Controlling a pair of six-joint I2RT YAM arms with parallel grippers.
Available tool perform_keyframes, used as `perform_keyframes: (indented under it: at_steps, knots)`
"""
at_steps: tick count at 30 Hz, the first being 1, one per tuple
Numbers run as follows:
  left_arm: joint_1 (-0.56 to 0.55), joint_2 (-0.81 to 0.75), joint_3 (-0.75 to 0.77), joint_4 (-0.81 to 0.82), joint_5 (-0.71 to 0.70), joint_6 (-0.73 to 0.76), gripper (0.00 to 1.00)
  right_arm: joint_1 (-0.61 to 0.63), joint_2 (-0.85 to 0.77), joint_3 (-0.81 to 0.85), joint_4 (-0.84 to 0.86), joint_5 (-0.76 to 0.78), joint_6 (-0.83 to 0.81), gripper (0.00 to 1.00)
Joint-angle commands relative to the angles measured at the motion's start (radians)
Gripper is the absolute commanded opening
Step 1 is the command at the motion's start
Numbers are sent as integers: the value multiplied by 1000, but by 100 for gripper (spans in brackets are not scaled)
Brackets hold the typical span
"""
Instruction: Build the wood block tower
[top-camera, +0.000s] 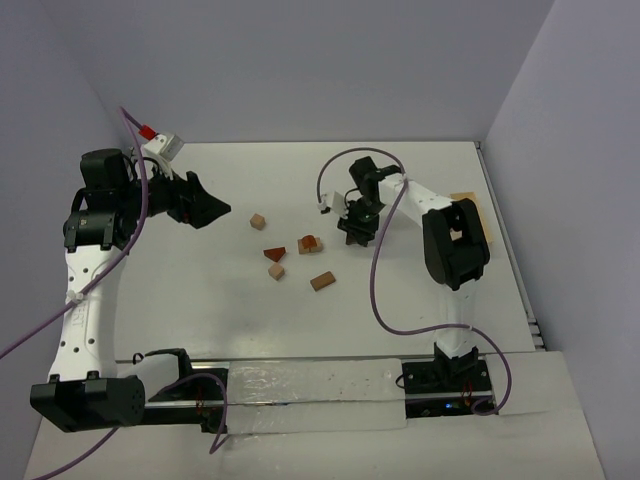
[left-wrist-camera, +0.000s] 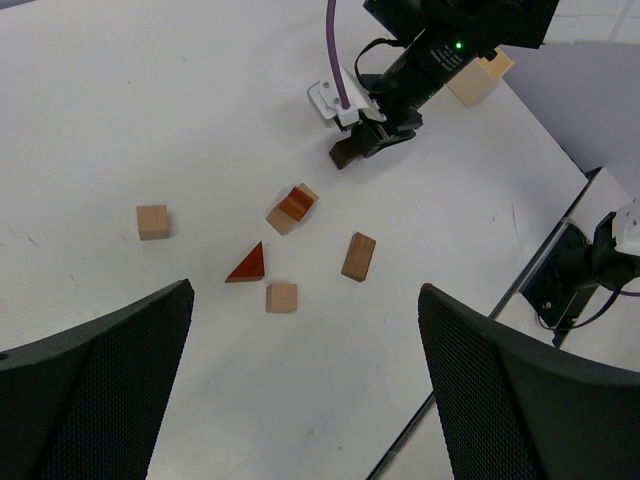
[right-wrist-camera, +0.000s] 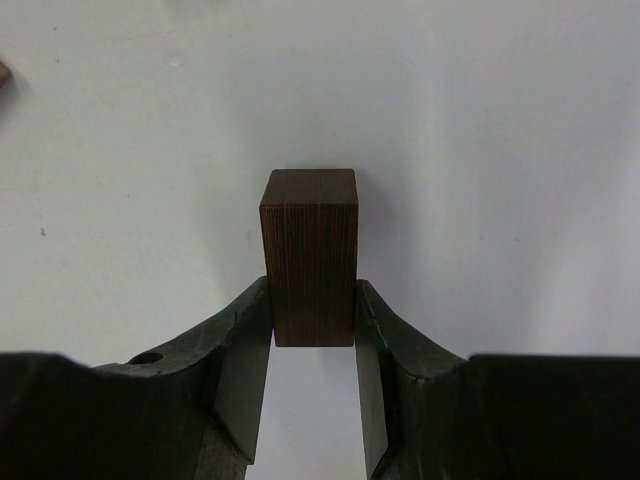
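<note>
I see my right gripper (right-wrist-camera: 312, 305) clamped on the dark brown block (right-wrist-camera: 309, 240), low over the table (top-camera: 250, 320), just right of the reddish block (left-wrist-camera: 296, 203) lying on a tan cube (left-wrist-camera: 280, 219). The triangle (top-camera: 274, 254), a bar (top-camera: 322, 281) and a second tan cube (top-camera: 276, 271) lie close by, a third tan cube (top-camera: 258, 222) further left. My left gripper (left-wrist-camera: 300, 385) hangs wide open

A dark brown block (right-wrist-camera: 310, 255) upright in the right gripper (right-wrist-camera: 312, 322); tan cubes (top-camera: 258, 222), bar (top-camera: 322, 281), reddish triangle (top-camera: 275, 253) scattered.
</note>
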Motion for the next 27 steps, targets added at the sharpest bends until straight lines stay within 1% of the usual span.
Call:
perform_keyframes:
  at_steps: [1,5,7,8,9,10,18,27]
  knots:
    - [-6,-20,19,36,12,1,99,19,-38,-15,20,-7,-3,22]
    - [-6,-20,20,40,15,-3,99,20,-30,-12,24,-13,4,23]
    - [-8,-18,19,39,17,-4,99,23,-27,-12,26,-12,5,26]
    - [-8,-17,20,39,17,-5,99,23,-26,-14,26,-10,4,29]
    - [-8,-17,20,39,16,-4,99,23,-26,-16,27,-9,5,33]
    - [-8,-18,21,39,15,-3,99,25,-26,-20,31,-2,6,41]
    - [-8,-17,24,37,16,-3,99,27,-26,-25,40,13,9,59]
    - [-9,-20,21,40,15,-8,99,26,-36,-22,30,19,2,61]
